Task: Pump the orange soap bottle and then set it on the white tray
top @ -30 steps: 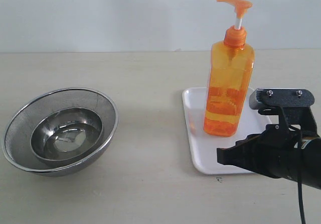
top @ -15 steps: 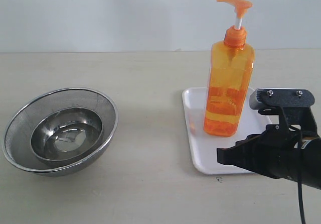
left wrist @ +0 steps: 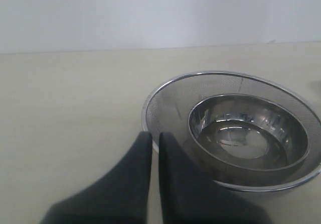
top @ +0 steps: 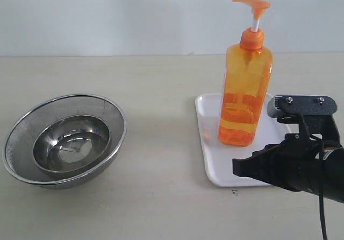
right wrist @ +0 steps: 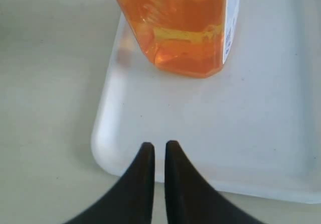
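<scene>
The orange soap bottle [top: 244,97] is standing upright on the white tray [top: 207,148], at the right of the table [top: 161,84]. It is sitting toward the tray's far side, with bare tray showing on its near side. No gripper is touching it. Its pump head [top: 251,3] is riding high on the white stem, fully raised.

The right gripper [top: 239,167] is hanging low at the near right, just over the near part of the tray and pointing left. In the right wrist view its two dark fingers [right wrist: 143,158] are lying almost together with only a thin slit between them. They are gripping nothing, and the bottle's base is sitting apart from the tips, across a stretch of bare tray.

The left gripper [left wrist: 155,138] is showing only in its own wrist view. It is likewise drawn narrow and empty, and is waiting just beside the rim of the mesh steel bowl [left wrist: 170,96]. That bowl is cradling a smaller steel bowl [top: 72,143] at the near left, well apart from the tray.

Judging by this layout, the placing step is looking complete, since the bottle is resting squarely on the tray and has been let go. Whether the pump has been pressed is not showing: no soap is visible at the spout or on the tray. If the pumping is done, little is remaining beyond drawing the arms clear.
</scene>
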Robot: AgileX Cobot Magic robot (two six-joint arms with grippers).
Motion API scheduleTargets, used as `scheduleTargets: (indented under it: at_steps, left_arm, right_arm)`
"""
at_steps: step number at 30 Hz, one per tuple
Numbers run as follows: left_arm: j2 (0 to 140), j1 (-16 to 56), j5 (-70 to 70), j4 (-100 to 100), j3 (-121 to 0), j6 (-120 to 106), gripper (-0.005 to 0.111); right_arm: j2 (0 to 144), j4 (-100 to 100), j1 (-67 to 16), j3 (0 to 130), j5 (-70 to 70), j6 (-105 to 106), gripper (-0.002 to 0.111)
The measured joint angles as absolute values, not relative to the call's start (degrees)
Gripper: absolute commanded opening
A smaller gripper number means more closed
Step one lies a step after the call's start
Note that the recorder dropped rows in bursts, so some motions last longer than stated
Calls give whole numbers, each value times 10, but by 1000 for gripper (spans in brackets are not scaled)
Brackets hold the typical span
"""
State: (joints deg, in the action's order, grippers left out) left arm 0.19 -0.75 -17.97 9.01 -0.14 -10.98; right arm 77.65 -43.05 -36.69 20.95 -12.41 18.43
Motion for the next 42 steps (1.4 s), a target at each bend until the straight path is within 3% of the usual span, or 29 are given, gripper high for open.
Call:
scheduleTargets:
  at_steps: [31,42]
  left_arm:
    - [2,-7,-180,90,-1,-110,5]
    - [2,-7,-180,90,-1,-110,5]
  right_arm:
    - [773,-430,-367,210,-118,195,3]
    - [644,-430,-367,210,-74,265,3]
